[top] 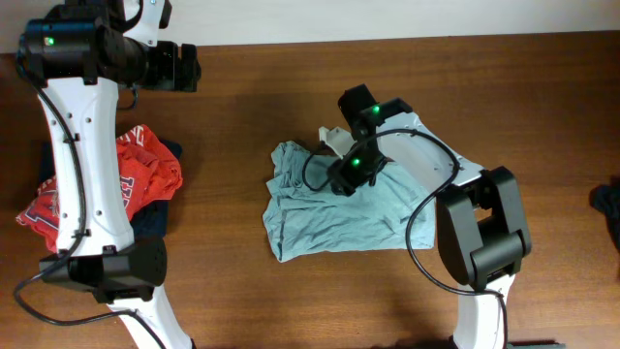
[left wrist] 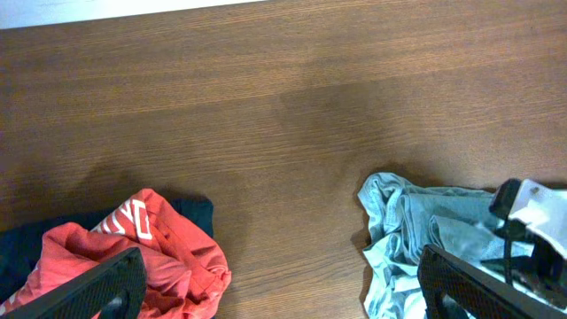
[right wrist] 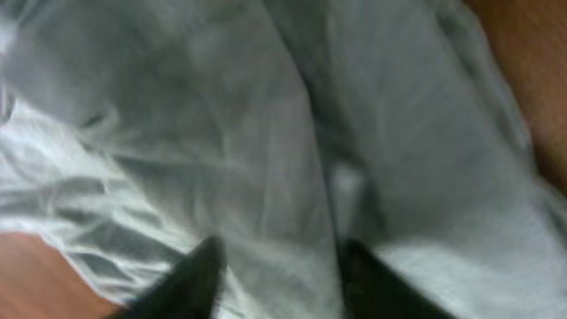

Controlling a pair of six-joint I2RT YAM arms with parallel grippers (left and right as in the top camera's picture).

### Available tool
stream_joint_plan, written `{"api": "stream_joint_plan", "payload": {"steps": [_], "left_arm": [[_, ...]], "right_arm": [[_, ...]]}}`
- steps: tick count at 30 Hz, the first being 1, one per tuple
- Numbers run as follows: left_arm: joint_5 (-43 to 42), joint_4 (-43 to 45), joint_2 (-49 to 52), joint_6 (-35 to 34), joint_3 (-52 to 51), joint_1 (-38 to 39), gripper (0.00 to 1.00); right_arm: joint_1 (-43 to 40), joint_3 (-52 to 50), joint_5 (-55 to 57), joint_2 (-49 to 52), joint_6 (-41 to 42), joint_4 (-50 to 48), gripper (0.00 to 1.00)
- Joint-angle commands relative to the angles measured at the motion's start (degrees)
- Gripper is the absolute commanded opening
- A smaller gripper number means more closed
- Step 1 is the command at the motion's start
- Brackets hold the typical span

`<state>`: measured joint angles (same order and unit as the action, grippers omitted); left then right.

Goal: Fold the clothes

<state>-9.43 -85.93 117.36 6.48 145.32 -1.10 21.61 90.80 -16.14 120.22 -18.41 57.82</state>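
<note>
Pale grey-teal T-shirt (top: 329, 208): lay crumpled and partly bunched on the brown wooden bench (top: 252, 107). It was not flat. Its edge towards the red shirt was gathered into creases, and no neat fold was seen.

Right end effector (right wrist: 283, 283): was positioned directly over the upper middle of the T-shirt, down at the cloth. In the right wrist view, two dark fingers (right wrist: 199, 275) were seen apart, with grey-teal fabric filling the space between and around them. That view was blurred, so it could not be told whether cloth was grasped or the fingers merely rested on it.

Red shirt (top: 145, 174) with white lettering: lay well apart from the T-shirt, on the left arm's side, heaped on top of a dark navy garment (top: 155, 218). The navy garment showed at the edges of the heap. A strip of bare bench separated this heap from the T-shirt.

Left end effector (left wrist: 283, 297): was held above the bench, nearer its far edge than the red shirt and the T-shirt and clear of both. It was released, with its jaws spread wide and nothing between them.

A small dark item (top: 608, 208) was noted at the far edge of the overhead view, on the T-shirt's other side. It could not be identified.
</note>
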Motion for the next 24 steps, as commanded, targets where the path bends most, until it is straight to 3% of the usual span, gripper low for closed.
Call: {"api": "stream_joint_plan", "payload": {"steps": [1,12,17,20,24], "left_arm": [[0.2,0.2,-0.1,1.0,1.0,-0.3,0.98],[0.2,0.4,-0.1,1.0,1.0,-0.3,0.98],[0.2,0.7,-0.1,1.0,1.0,-0.3,0.99],[0.2,1.0,-0.1,1.0,1.0,-0.3,0.99],[0.2,1.0,-0.1,1.0,1.0,-0.3,0.99]], "right_arm": [[0.4,-0.6,-2.2,-0.9,-0.4,0.2,0.29],[3.1,1.3,-12.5,-3.6,-0.3,6.8,0.15],[7.4,1.3,-13.5,-3.8,-0.7,10.6,0.16],[11.5,1.3,-13.4,-3.8,-1.6,11.6,0.17],[15.8,1.3,-11.5,-3.8,-2.9,12.3,0.31]]}}
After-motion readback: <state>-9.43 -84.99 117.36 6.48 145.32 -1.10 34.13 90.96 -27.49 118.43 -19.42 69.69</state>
